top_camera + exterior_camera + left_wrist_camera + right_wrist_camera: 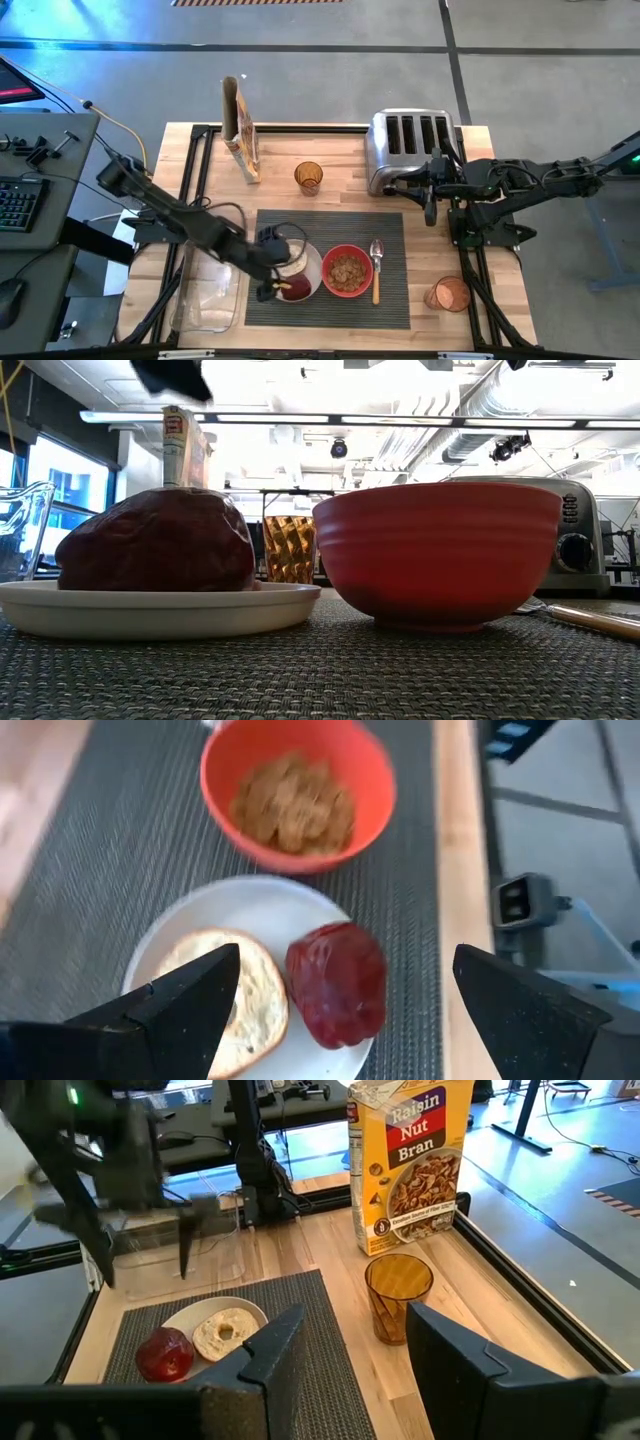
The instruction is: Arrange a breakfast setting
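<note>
Breakfast things sit on a dark grey ribbed mat at the table's near middle. On the mat's left part, a small white plate carries a bagel half, cut side up, and a dark red fruit just beside it. Right of the plate, near but apart, a red bowl holds brown cereal. A wooden-handled spoon lies near the mat's right edge, right of the bowl. My left pincer hangs above the plate, fingers wide apart, holding and touching nothing. My right pincer waits beside the toaster at the table's far right, fingers a little apart, empty.
</note>
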